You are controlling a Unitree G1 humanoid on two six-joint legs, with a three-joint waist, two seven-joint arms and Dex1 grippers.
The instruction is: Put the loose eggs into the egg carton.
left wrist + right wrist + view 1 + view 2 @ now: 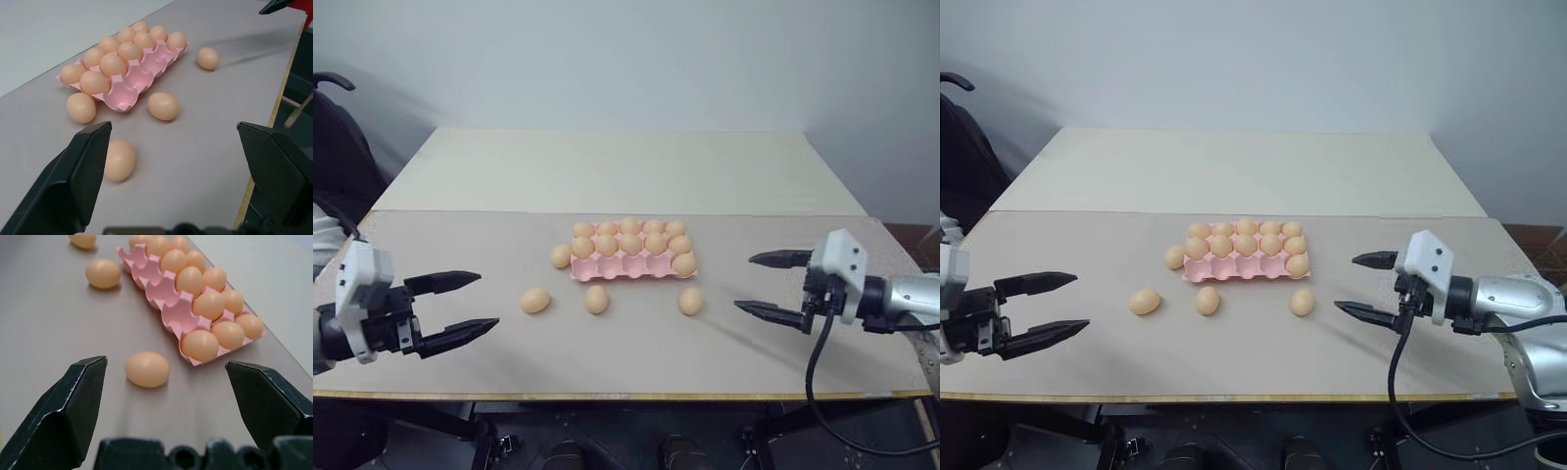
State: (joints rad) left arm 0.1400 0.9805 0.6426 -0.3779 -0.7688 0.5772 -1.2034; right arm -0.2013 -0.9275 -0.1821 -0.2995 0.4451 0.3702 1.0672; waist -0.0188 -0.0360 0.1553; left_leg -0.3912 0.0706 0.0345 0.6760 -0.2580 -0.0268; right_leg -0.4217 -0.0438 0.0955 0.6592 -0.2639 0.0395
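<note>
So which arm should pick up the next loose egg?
Probably the right. Its open claw has a loose egg close in front, beside the carton's empty near cups. The left claw is open too, but its nearest egg lies slightly farther.

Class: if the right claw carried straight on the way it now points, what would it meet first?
Most likely the loose egg lying nearest it on the table, between the open right claw and the egg carton; depth is uncertain.

Likely lab or test room: bare white wall [636, 59], plain worktable [607, 171], black office chair [337, 147].
</note>
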